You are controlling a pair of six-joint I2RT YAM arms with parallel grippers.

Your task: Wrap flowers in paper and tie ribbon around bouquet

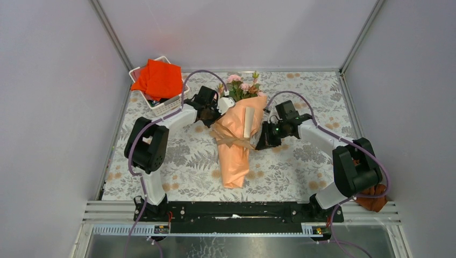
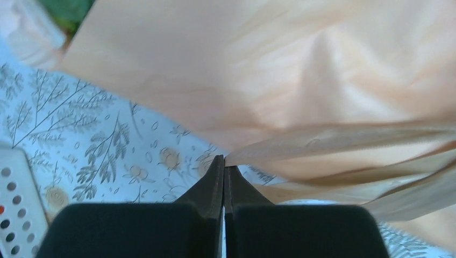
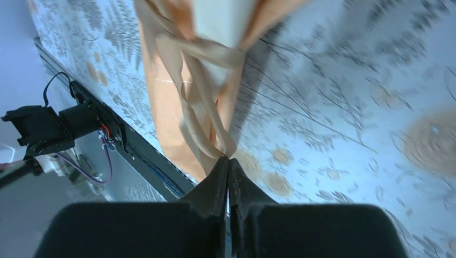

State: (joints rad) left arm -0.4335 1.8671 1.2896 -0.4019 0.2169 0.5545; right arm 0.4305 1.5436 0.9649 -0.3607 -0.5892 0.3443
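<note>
- The table [image 1: 177, 161], covered in a fern-and-flower print, is carrying everything.
- The bouquet [image 1: 239, 129] is lying at the table's centre, with its blooms pointing to 12 o'clock and its cone tip to 6 o'clock.
- The paper [image 1: 235, 161] is showing its peach-orange face and is wrapping the stems.
- The white basket [image 1: 161, 107] is sitting at 11 o'clock, with an orange-red cloth [image 1: 159, 78] draped over it.
- The flowers [image 1: 242, 86] are poking out of the cone's top.
- A rust-brown cloth [image 1: 373, 199] is lying at 4 o'clock, by the right arm's base.
- A pale strip [image 1: 248, 121], possibly a label, is resting on the paper; any writing on it is too small to read.
- The ribbon [image 1: 234, 141] is crossing the cone's waist in loose strands.
- The left gripper [image 2: 223, 161] is sitting at 10 o'clock from the cone's waist, its fingers pressed together and pinching a ribbon strand.
- The right gripper [image 3: 228, 164] is sitting at 3 o'clock from it, its fingers clamped on the gathered ribbon ends.
</note>
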